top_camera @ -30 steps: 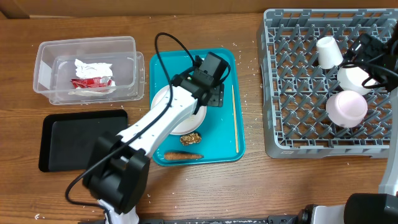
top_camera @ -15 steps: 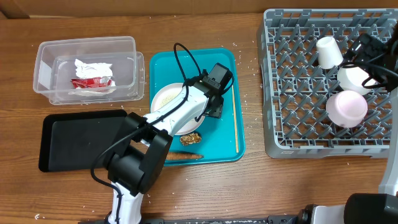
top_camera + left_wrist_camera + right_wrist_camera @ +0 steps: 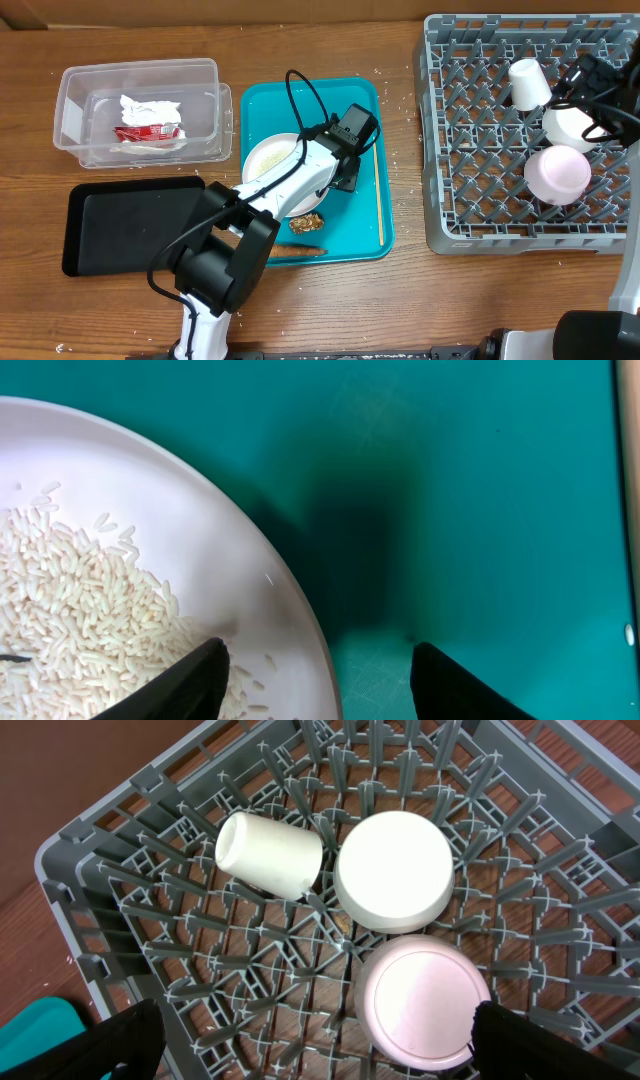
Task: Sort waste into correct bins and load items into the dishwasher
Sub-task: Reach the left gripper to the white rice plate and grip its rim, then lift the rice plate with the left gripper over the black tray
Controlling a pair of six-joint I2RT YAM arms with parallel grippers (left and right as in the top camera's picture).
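Plate [image 3: 268, 160] of rice [image 3: 70, 590], on the teal tray [image 3: 300, 100], about to be gripped.
Left gripper [image 3: 318, 665] has dropped astride its rim, jaws narrowing, nothing pinched yet; right gripper [image 3: 315, 1035] gapes over the dish rack [image 3: 450, 200].

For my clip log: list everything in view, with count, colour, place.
tub: 1, clear, left rear
napkins: unclear, white, in tub
wrapper: 1, red, in tub
black tray: 1, black, left front
teal tray: 1, teal, centre
plate: 1, white, on teal tray
rice: heap, white, on plate
lump: 1, brown, teal tray
sausage stick: 1, orange-brown, teal tray
thin stick: 1, pale, teal tray
rack: 1, grey, right
cup: 1, white, in rack
bowls: 2, whitish, in rack
left gripper: 1, black, astride plate rim
right gripper: 1, black, over rack
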